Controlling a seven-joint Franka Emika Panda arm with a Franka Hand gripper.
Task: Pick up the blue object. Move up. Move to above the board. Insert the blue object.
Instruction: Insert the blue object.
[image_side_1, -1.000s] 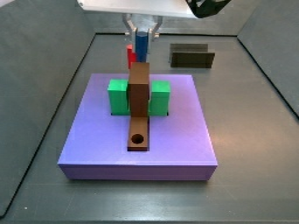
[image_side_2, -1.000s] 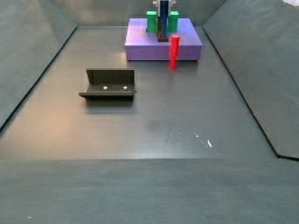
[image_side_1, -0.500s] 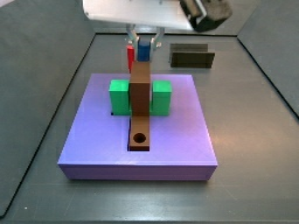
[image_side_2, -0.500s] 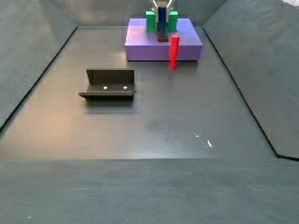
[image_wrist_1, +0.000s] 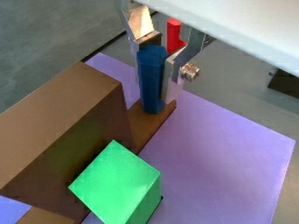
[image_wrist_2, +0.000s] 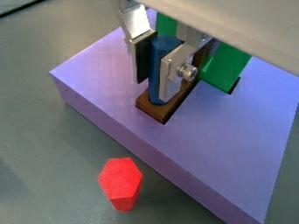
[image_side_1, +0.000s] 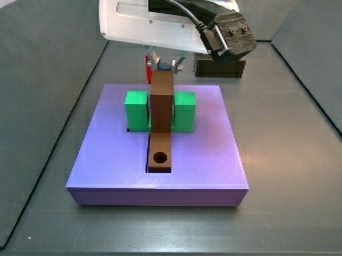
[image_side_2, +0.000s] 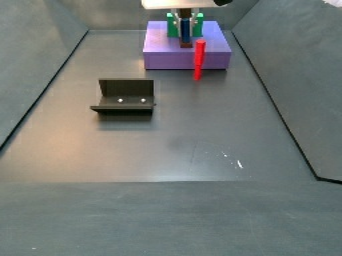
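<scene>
My gripper (image_wrist_1: 159, 70) is shut on the blue peg (image_wrist_1: 151, 80) and holds it upright. The peg's lower end meets the top of the brown board (image_wrist_1: 59, 131) at its far end. In a side view the gripper (image_side_1: 163, 64) is low over that end of the board (image_side_1: 160, 115); the round hole (image_side_1: 159, 158) is at the near end. The other wrist view shows the gripper (image_wrist_2: 156, 87), the peg (image_wrist_2: 160, 66) and the board's end (image_wrist_2: 158, 108). The gripper (image_side_2: 187, 25) also shows far off in a side view.
The board lies between two green blocks (image_side_1: 136, 110) (image_side_1: 183, 110) on the purple platform (image_side_1: 201, 165). A red peg (image_wrist_2: 121, 182) stands upright on the floor beside the platform (image_side_2: 198, 58). The fixture (image_side_2: 124, 97) stands on the floor away from the platform.
My gripper has come down with the blue peg, from above the board's far end to low over it. The board and blocks have shifted slightly; the red peg has not moved.
</scene>
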